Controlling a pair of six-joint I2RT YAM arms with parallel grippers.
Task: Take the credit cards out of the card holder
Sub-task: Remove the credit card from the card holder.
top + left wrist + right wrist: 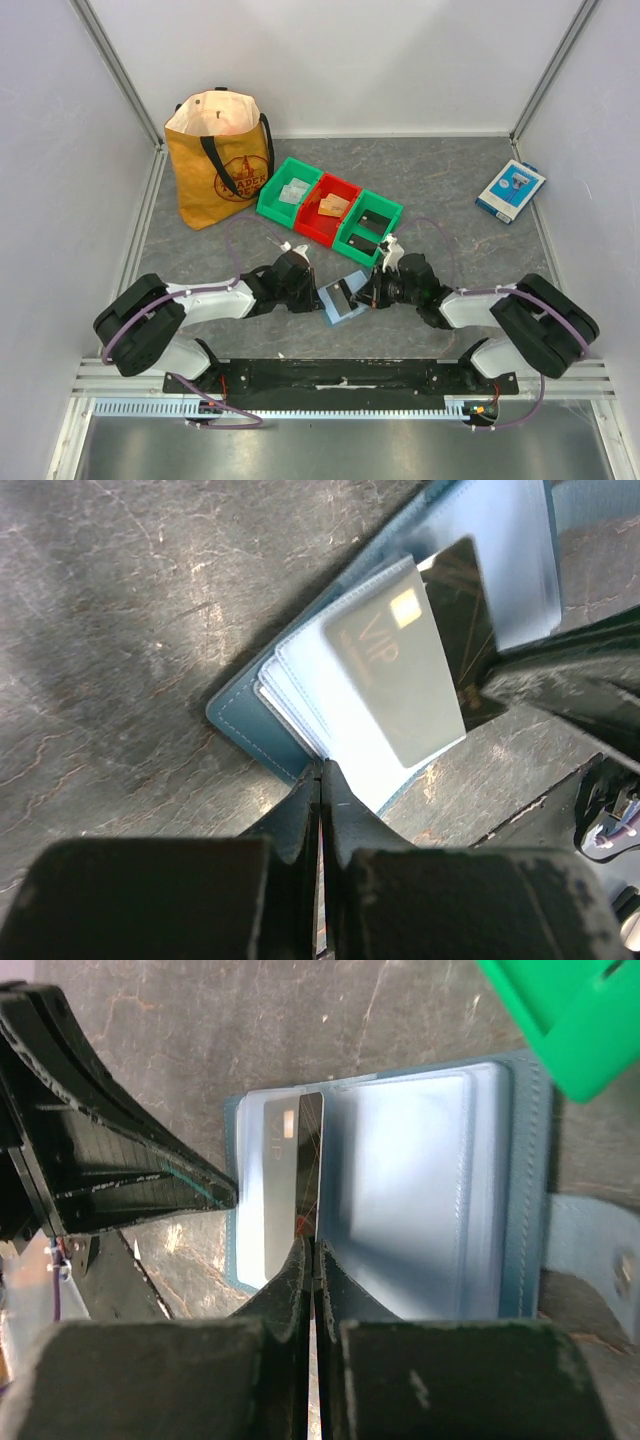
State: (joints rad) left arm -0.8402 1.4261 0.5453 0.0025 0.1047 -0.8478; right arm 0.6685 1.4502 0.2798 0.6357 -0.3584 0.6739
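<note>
Pinching dark card (310, 1160) edge: right pincer (311, 1245) | left pincer (320, 768) closed, touching card holder (235, 715) rim

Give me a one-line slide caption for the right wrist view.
Closed right end effector at a dark card in the open blue card holder.

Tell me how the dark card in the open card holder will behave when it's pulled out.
Dark card looks thin and flat: probably stiff, light. Its glossy face may slip from the right pincer. Snug sleeves in the card holder could drag.

Dusty-blue card holder (524, 1160) (paler pockets), dark credit card (395, 675), grey veined table (450, 180)
</note>
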